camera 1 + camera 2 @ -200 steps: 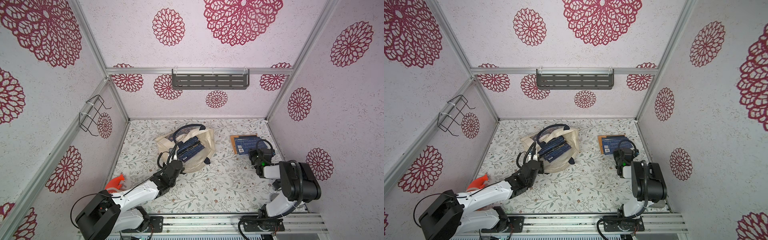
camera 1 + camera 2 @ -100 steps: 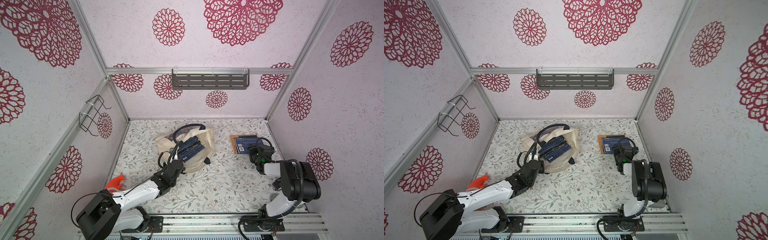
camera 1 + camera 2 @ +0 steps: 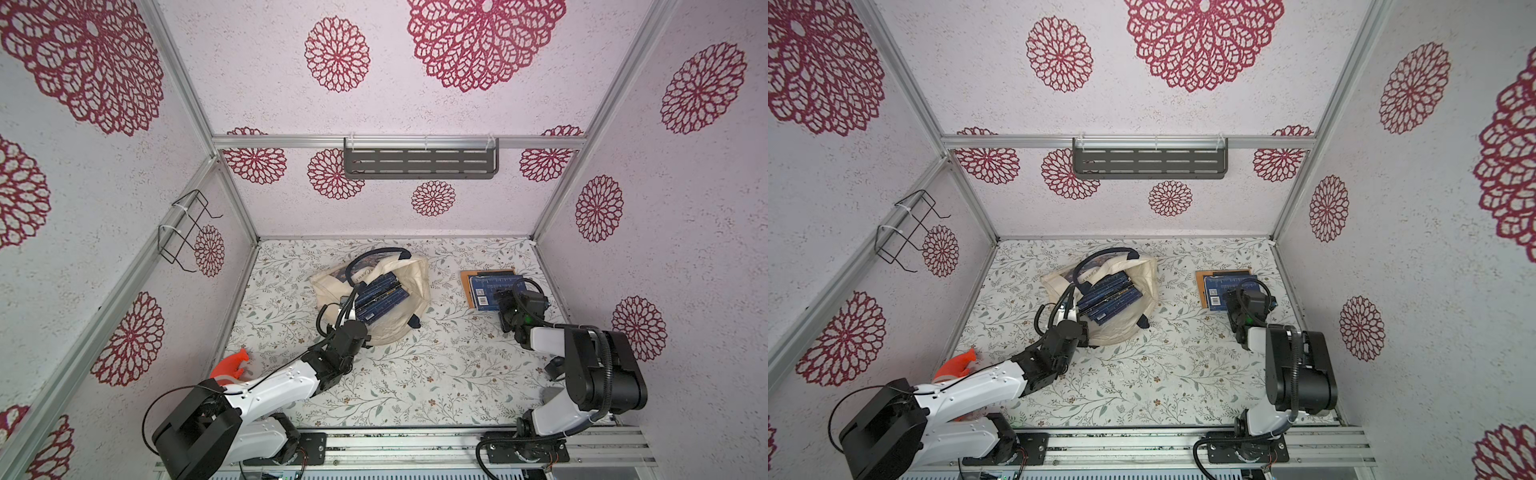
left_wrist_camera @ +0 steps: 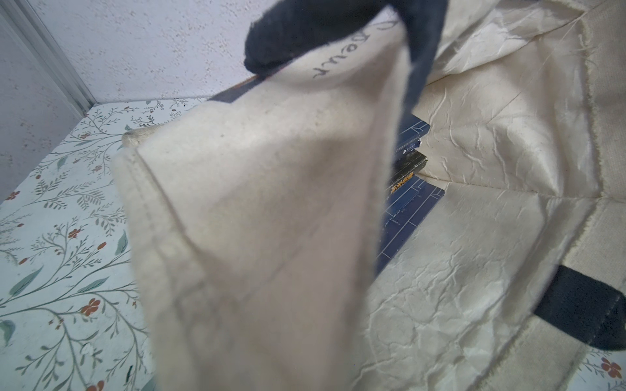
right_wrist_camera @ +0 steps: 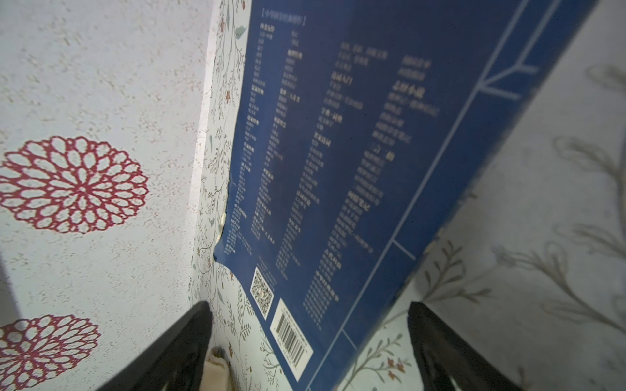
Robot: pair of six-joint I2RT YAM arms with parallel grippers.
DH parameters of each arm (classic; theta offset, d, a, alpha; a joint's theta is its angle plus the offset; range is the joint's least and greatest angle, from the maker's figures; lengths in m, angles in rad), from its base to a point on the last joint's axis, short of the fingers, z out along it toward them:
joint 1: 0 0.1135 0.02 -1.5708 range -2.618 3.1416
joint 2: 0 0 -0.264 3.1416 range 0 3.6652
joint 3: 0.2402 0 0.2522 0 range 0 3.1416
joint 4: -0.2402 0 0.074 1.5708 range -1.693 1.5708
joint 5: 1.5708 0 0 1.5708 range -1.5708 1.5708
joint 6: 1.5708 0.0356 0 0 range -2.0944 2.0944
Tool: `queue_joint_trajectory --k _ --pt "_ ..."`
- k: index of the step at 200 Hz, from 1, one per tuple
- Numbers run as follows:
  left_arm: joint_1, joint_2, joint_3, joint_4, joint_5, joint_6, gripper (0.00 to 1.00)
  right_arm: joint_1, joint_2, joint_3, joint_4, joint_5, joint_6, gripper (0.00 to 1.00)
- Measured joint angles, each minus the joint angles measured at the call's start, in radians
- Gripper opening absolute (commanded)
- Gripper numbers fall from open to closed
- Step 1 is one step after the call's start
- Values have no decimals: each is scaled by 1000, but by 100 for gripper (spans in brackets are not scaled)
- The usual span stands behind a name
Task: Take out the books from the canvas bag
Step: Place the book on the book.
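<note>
The cream canvas bag (image 3: 401,322) (image 3: 1125,328) lies open in the middle of the floor, with several dark blue books (image 3: 380,297) (image 3: 1108,301) stacked inside. My left gripper (image 3: 353,328) (image 3: 1077,328) is at the bag's near left rim, shut on the fabric. In the left wrist view the lifted canvas (image 4: 254,220) hides the jaws, and the books (image 4: 410,203) show behind it. At the right a blue book (image 3: 490,286) (image 5: 355,152) lies on an orange-brown one (image 3: 465,282). My right gripper (image 3: 505,307) (image 5: 308,304) stands open at its near edge, fingers (image 5: 176,348) either side without touching it.
The right wall (image 3: 582,291) stands close beside the laid-out books. An orange-red plastic object (image 3: 232,363) lies by the left wall. A grey shelf (image 3: 419,162) hangs on the back wall and a wire rack (image 3: 185,232) on the left wall.
My right gripper has opened and let go of the blue book, which now rests on the orange-brown one. The left arm and the bag have not moved.
</note>
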Motion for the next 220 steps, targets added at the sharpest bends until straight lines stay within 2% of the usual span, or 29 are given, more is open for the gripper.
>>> queue_joint_trajectory --k 103,184,220 --pt "-5 10 5 -1 -6 2 0 5 -9 69 -96 6 -29 99" --pt "-11 19 9 -1 -9 11 0 25 -100 48 -211 3 -38 99" --pt "-13 19 9 0 -8 18 0 43 -200 31 -272 20 -65 99"
